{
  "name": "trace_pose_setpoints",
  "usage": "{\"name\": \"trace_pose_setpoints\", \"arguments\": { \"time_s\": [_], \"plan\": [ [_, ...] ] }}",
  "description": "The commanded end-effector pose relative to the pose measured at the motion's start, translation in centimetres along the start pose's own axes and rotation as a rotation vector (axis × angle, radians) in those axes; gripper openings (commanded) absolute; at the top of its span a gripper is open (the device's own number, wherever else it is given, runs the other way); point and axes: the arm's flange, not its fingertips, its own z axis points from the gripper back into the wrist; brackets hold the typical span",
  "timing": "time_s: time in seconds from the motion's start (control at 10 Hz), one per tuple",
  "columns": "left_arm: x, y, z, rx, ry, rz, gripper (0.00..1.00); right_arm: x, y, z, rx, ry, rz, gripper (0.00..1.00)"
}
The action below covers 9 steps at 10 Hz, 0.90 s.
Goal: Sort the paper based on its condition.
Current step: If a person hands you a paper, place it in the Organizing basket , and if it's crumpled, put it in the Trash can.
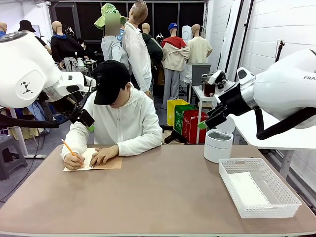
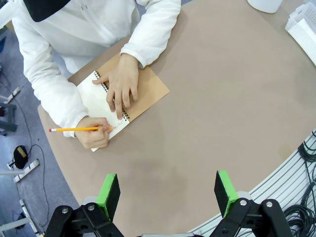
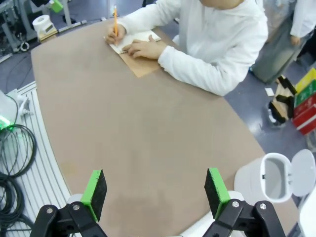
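A white sheet of paper (image 1: 245, 189) with small holes along one edge lies flat in the white basket (image 1: 288, 193) at the table's right front. At the far left a person writes with an orange pencil (image 2: 74, 129) on the open page of a spiral notebook (image 2: 148, 91) with a brown cover, one hand pressing it flat. My left gripper (image 2: 168, 192) hangs open high above the table's left side, nothing between its green pads. My right gripper (image 3: 155, 192) is open too, raised above the right side near the bin.
A white round bin (image 1: 217, 143) with its lid flipped up stands at the back right, just behind the basket. The person's arms and the notebook (image 1: 106, 162) take up the far left. The brown table top (image 1: 163, 192) stretches bare through the middle.
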Motion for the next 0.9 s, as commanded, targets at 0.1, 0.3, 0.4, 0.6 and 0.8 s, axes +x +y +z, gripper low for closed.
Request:
{"name": "trace_pose_setpoints", "arguments": {
  "time_s": [0.1,0.3,0.4,0.6,0.8],
  "plan": [
    [0.0,0.1,0.1,-0.001,-0.002,-0.002,1.0,0.0,0.0,0.0,0.0,0.0,0.0,1.0],
    [0.0,0.1,0.1,-0.001,-0.002,-0.002,1.0,0.0,0.0,0.0,0.0,0.0,0.0,1.0],
    [0.0,0.1,0.1,-0.001,-0.002,-0.002,1.0,0.0,0.0,0.0,0.0,0.0,0.0,1.0],
    [0.0,0.1,0.1,-0.001,-0.002,-0.002,1.0,0.0,0.0,0.0,0.0,0.0,0.0,1.0],
    [0.0,0.1,0.1,-0.001,-0.002,-0.002,1.0,0.0,0.0,0.0,0.0,0.0,0.0,1.0]
  ]
}}
